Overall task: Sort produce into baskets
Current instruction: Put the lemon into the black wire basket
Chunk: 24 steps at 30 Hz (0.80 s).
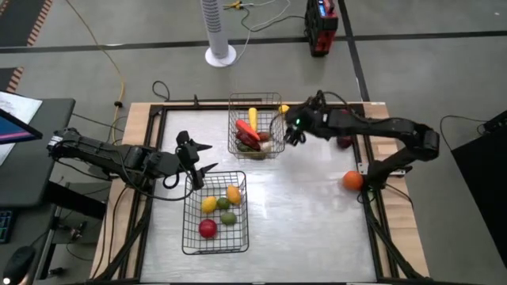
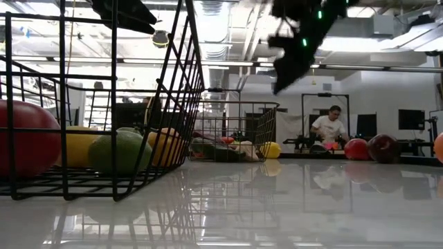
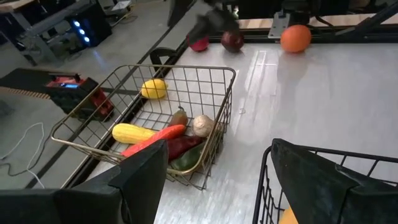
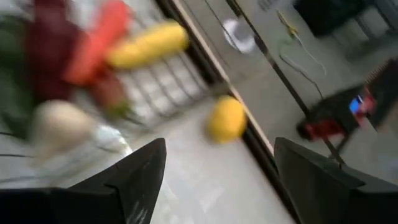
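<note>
Two baskets hold produce; the right hand [image 1: 290, 133], wide and empty, hovers upper centre beside the far basket [image 1: 255, 127]; the left hand [image 1: 198, 158] waits wide.

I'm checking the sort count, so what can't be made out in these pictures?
- High view: the right arm hides the dark red fruit at the table's far edge.
- Low view: wire mesh of the near basket screens its produce.
- Right wrist view: motion blur smears the far basket's vegetables; only the yellow lemon outside reads clearly.
</note>
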Tool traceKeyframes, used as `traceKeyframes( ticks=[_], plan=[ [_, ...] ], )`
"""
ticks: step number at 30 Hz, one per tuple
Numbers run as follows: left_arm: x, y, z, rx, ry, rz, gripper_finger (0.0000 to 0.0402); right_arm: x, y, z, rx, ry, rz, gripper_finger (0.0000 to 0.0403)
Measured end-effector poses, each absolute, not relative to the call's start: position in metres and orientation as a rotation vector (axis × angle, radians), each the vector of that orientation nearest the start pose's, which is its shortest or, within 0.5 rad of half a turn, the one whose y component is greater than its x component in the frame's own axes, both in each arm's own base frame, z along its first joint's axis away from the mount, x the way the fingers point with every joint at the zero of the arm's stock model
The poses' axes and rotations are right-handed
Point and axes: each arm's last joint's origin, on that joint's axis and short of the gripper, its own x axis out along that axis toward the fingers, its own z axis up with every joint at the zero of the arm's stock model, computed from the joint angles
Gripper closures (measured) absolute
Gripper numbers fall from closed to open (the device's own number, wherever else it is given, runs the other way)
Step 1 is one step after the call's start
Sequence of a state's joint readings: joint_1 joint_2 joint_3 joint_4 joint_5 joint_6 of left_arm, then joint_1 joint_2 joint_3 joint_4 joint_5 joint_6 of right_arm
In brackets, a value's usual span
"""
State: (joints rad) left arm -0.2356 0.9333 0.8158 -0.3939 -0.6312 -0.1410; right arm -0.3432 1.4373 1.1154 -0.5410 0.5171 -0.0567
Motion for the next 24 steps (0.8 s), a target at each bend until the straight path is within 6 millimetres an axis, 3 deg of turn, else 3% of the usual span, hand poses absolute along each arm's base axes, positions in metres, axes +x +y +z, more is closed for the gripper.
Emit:
traceKeyframes(
  ticks=[5,11,17,24],
  plan=[
    [0.191,-0.028,0.302,0.085,0.439,0.418,0.0127,0.249,-0.164,0.242,-0.028,0.949,-0.75,0.0078],
    [0.191,-0.028,0.302,0.095,0.441,0.417,0.0127,0.241,-0.211,0.205,0.063,0.872,-0.654,0.0078],
    [0.191,-0.028,0.302,0.105,0.443,0.419,0.0127,0.25,-0.235,0.175,0.009,0.847,-0.629,0.0078],
    [0.191,-0.028,0.302,0.123,0.444,0.429,0.0127,0.26,-0.253,0.156,0.04,0.824,-0.583,0.0078]
  ],
)
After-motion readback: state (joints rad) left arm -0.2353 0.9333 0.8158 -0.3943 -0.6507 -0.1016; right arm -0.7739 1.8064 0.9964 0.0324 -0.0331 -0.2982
